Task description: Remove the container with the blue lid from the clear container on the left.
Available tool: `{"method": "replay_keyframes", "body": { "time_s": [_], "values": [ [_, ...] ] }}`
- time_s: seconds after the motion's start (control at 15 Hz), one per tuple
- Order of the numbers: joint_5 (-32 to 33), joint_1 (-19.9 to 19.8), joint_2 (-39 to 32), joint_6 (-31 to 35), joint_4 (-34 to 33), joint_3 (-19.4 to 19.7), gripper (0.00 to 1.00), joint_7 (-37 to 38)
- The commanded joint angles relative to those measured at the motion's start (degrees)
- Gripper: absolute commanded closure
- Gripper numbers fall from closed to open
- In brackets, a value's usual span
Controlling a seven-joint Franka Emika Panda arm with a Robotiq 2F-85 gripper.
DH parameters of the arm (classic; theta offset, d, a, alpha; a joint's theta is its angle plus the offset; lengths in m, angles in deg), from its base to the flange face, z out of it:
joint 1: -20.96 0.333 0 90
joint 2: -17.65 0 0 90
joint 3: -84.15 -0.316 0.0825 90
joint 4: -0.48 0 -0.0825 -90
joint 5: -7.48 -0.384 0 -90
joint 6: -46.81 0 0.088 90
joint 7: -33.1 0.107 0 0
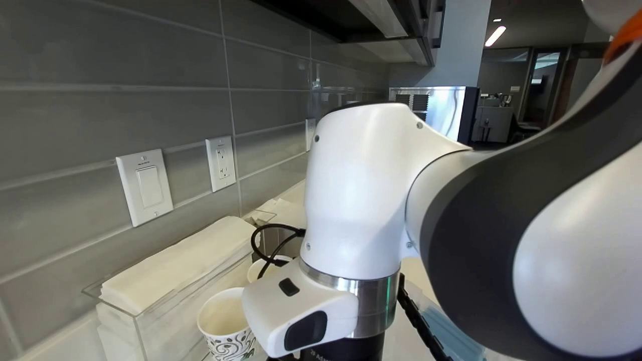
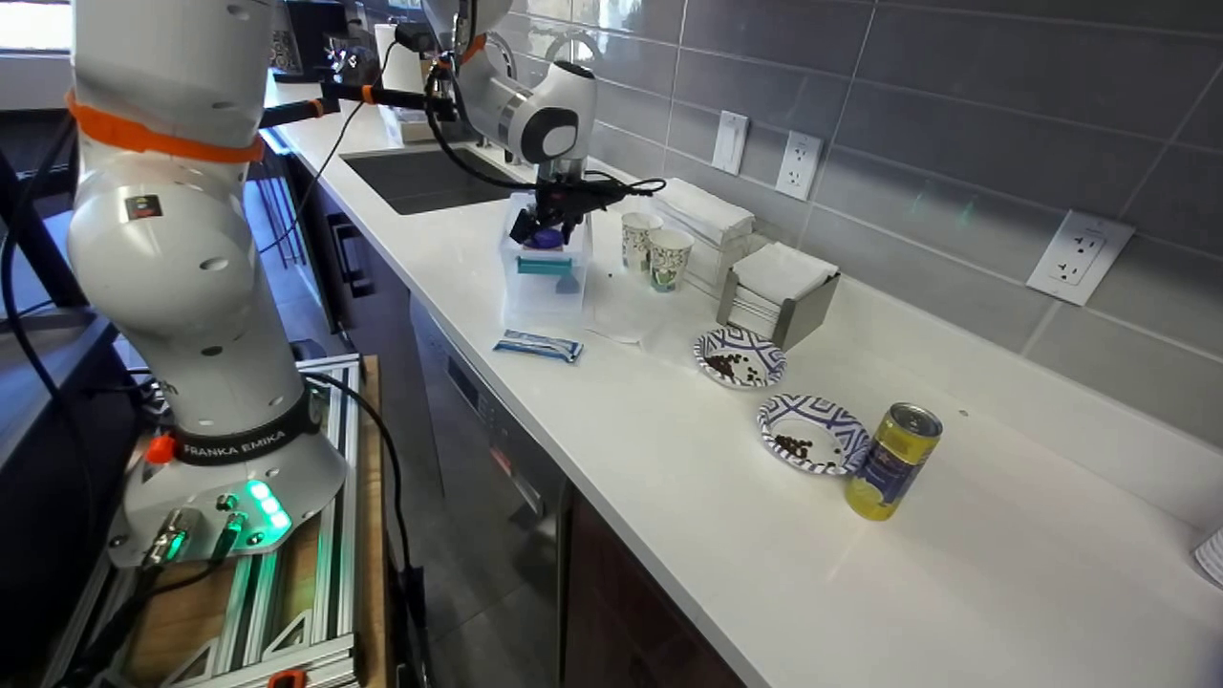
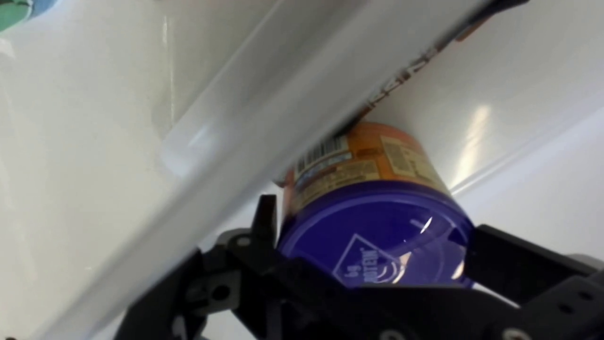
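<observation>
The container with the blue lid (image 3: pixel 377 210) is in the clear container (image 2: pixel 535 304), near eleven o'clock from centre in an exterior view. The gripper (image 3: pixel 375 233), fully open, has the lid between its fingers. In the wrist view the lid faces the viewer, toward six o'clock; its short axis runs back through the orange body toward twelve.

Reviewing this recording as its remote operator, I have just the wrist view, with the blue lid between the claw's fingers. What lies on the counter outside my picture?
Observer: In an exterior view, a blue-wrapped bar lies near the edge of the counter.
Operator: What else?
Observer: Two patterned bowls, each holding small dark pieces.
Operator: And past the claw?
Observer: In an exterior view, a dark sink lies beyond it.
</observation>
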Motion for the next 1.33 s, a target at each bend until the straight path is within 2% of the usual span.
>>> {"method": "replay_keyframes", "body": {
  "time_s": [0.0,0.47,0.87,1.27],
  "values": [
    [1.28,-0.32,-2.16,-1.94,-1.59,-0.53,0.0,-1.21],
    [3.71,0.02,1.75,-4.01,-0.39,-0.2,0.0,-0.45],
    [2.36,-0.86,4.89,-4.23,0.8,-0.54,0.0,-2.28],
    [3.07,-0.3,5.69,-9.32,0.5,-0.13,0.0,-5.45]
  ]
}}
